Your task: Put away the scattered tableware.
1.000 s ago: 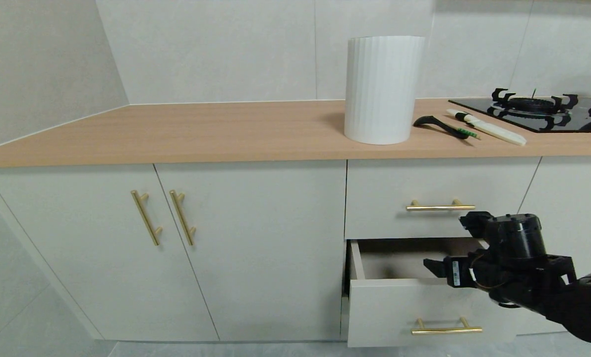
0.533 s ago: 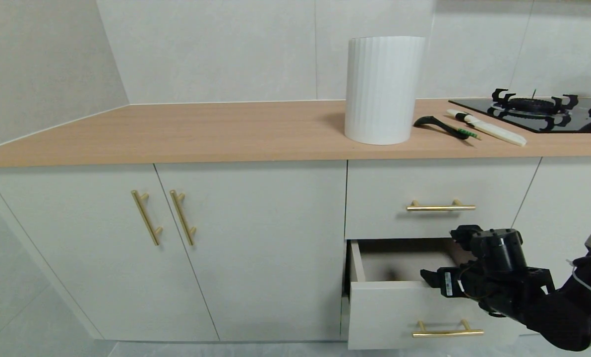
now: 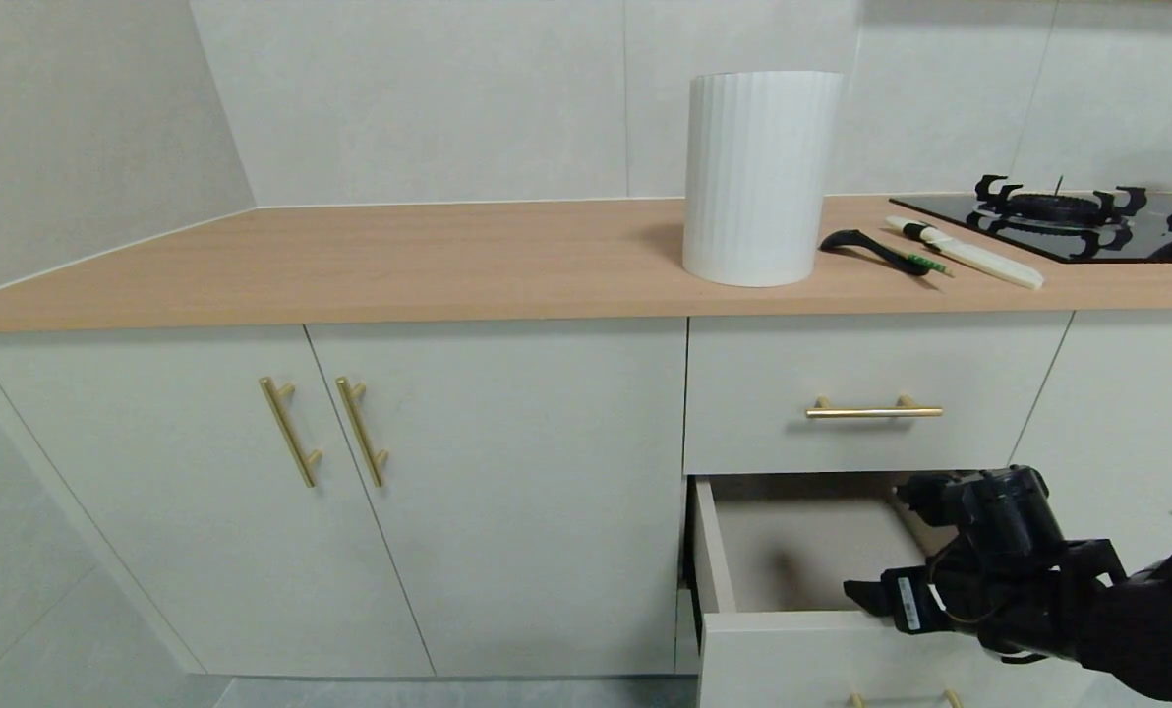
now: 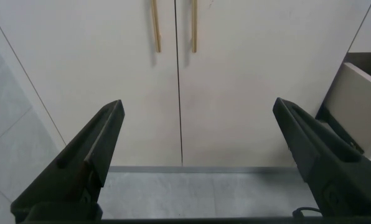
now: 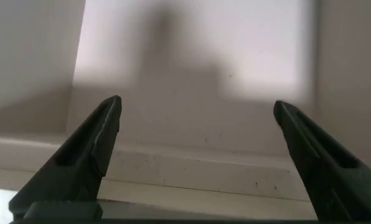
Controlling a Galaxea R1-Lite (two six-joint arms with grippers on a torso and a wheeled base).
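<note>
Tableware (image 3: 984, 262) lies on the countertop (image 3: 399, 261) at your 2 o'clock, at 3 o'clock of the white canister (image 3: 758, 177), so I judge nothing stowed yet, though the lower drawer (image 3: 802, 551) at 5 o'clock stands open. Your right gripper (image 3: 876, 539) hangs at its front and your left gripper (image 4: 198, 155) faces the cabinet doors (image 4: 235, 81), both with jaws spread, holding nothing. Tiled walls (image 3: 429, 98) back the countertop, with a black hob (image 3: 1068, 221) at 3 o'clock.
</note>
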